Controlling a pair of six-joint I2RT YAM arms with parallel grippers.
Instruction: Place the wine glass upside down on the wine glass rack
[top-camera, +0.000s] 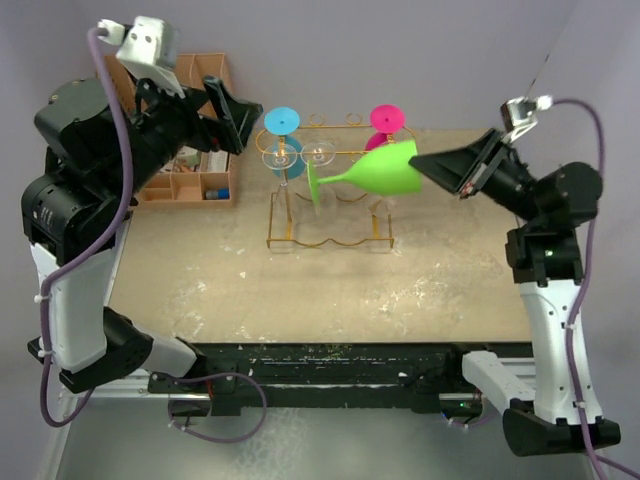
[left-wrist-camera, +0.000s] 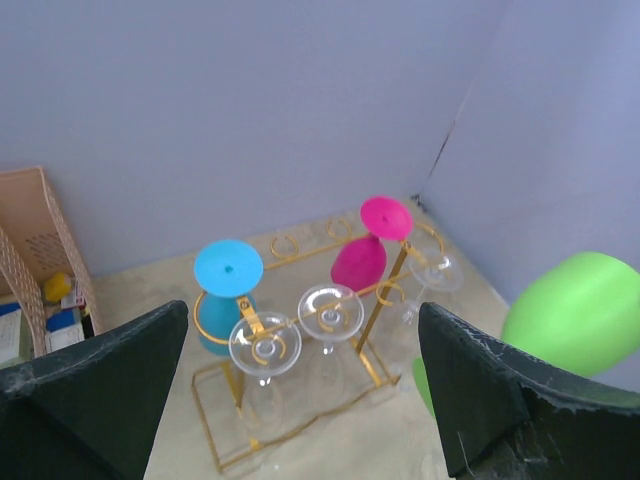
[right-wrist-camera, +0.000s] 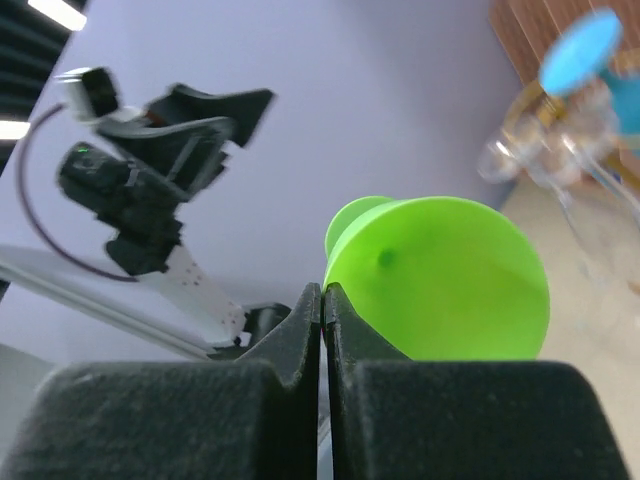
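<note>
The green wine glass (top-camera: 385, 170) lies level in the air, its foot pointing left at the golden wire wine glass rack (top-camera: 330, 243). My right gripper (top-camera: 430, 163) is shut on the bowl's rim; in the right wrist view the pads (right-wrist-camera: 300, 330) pinch the edge of the green wine glass (right-wrist-camera: 440, 280). My left gripper (top-camera: 240, 115) is open and empty, raised left of the rack. In the left wrist view the gripper (left-wrist-camera: 302, 310) looks down on the rack (left-wrist-camera: 379, 306), with the green glass (left-wrist-camera: 575, 315) at the right.
A blue glass (top-camera: 282, 120), a magenta glass (top-camera: 387, 117) and clear glasses (top-camera: 318, 153) hang upside down on the rack. A peach slotted organizer (top-camera: 190, 170) with small items stands at the back left. The table's far edge meets the purple wall.
</note>
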